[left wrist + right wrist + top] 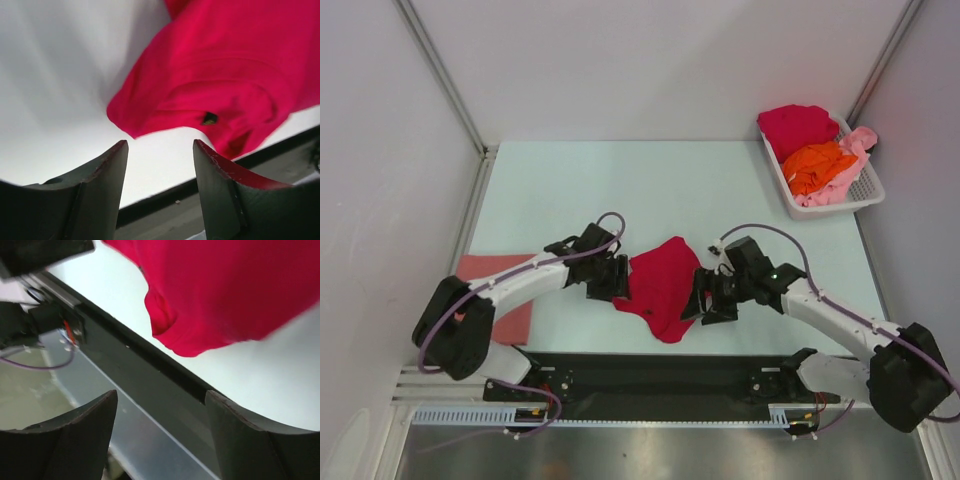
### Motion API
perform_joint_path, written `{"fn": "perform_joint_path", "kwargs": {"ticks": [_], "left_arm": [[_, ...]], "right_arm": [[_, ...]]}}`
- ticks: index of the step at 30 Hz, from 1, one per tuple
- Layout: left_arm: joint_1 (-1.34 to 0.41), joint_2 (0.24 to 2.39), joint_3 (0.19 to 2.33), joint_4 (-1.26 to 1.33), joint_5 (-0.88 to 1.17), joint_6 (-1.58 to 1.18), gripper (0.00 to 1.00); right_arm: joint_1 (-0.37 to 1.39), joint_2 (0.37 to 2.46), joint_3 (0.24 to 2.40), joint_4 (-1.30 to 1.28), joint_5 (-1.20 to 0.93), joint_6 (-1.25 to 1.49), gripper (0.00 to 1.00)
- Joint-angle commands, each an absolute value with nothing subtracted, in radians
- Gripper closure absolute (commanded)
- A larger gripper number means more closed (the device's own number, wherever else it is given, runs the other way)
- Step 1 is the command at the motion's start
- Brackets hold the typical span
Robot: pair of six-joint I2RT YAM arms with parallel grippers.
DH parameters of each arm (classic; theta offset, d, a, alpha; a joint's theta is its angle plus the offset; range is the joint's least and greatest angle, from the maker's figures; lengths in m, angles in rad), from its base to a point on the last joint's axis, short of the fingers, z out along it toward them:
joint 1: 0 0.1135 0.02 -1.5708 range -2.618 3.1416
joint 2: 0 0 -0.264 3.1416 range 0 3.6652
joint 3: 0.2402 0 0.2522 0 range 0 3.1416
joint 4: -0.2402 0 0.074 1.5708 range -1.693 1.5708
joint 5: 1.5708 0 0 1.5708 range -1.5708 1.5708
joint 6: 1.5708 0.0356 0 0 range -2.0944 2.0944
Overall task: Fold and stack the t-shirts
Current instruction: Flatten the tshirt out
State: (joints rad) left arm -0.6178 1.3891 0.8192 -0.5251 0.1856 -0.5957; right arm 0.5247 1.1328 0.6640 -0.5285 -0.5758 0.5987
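Note:
A crimson red t-shirt (660, 285) lies crumpled on the pale table near the front edge, between my two grippers. My left gripper (610, 277) is at its left edge, and the right gripper (705, 297) is at its right edge. In the left wrist view the left gripper (160, 145) is open and empty, with the red t-shirt (220, 75) just beyond the fingertips. In the right wrist view the right gripper (161, 395) is also open and empty, and the red t-shirt (225, 290) lies past it. A folded salmon pink t-shirt (495, 300) lies flat at the left, partly under the left arm.
A white slotted basket (868, 185) stands at the back right, holding a red t-shirt (795, 125), an orange one (817, 165) and a light pink one (855, 150). A black rail (650, 375) runs along the table's near edge. White walls enclose the table.

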Motion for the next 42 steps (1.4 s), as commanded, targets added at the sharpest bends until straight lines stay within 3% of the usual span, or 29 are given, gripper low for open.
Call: {"fn": "perform_joint_path", "kwargs": {"ticks": [1, 4, 13, 19, 21, 22, 23, 24, 25, 28, 32, 35, 37, 42], "left_arm": [[-0.614, 1.443, 0.830, -0.463, 0.160, -0.515, 0.39], [-0.612, 1.503, 0.853, -0.457, 0.137, -0.502, 0.40], [-0.612, 1.629, 0.857, -0.434, 0.115, -0.503, 0.50], [-0.612, 1.600, 0.867, -0.433, 0.136, -0.492, 0.73], [-0.612, 1.568, 0.864, -0.439, 0.149, -0.494, 0.81], [-0.612, 1.531, 0.862, -0.448, 0.150, -0.495, 0.88], [-0.611, 1.505, 0.865, -0.459, 0.152, -0.495, 0.91], [-0.612, 1.482, 0.870, -0.469, 0.149, -0.497, 0.95], [-0.612, 1.459, 0.890, -0.482, 0.149, -0.495, 1.00], [-0.612, 1.336, 0.984, -0.532, 0.108, -0.480, 1.00], [-0.611, 1.227, 1.204, -0.583, -0.030, -0.448, 1.00], [-0.592, 1.249, 1.440, -0.594, -0.101, -0.420, 1.00], [-0.559, 1.300, 1.649, -0.603, -0.098, -0.411, 0.99], [-0.515, 1.384, 2.081, -0.634, -0.046, -0.345, 1.00]], "right_arm": [[0.703, 1.149, 0.634, -0.388, -0.455, 0.681, 0.22], [0.863, 1.175, 0.623, -0.362, -0.219, 0.721, 0.16], [1.034, 1.391, 0.692, -0.288, 0.047, 0.785, 0.39], [1.065, 1.462, 0.696, -0.223, 0.113, 0.811, 0.40], [1.065, 1.485, 0.699, -0.222, 0.124, 0.815, 0.49], [1.066, 1.486, 0.706, -0.239, 0.136, 0.818, 0.75], [1.065, 1.485, 0.712, -0.259, 0.146, 0.818, 0.93], [1.065, 1.461, 0.722, -0.288, 0.162, 0.821, 1.00], [1.062, 1.439, 0.733, -0.317, 0.210, 0.804, 1.00], [1.017, 1.320, 0.811, -0.434, 0.259, 0.703, 1.00], [0.744, 1.232, 1.024, -0.508, 0.187, 0.519, 1.00], [0.545, 1.323, 1.280, -0.477, 0.054, 0.454, 1.00], [0.480, 1.402, 1.549, -0.497, -0.096, 0.462, 1.00], [0.448, 1.633, 2.105, -0.598, -0.202, 0.508, 1.00]]}}
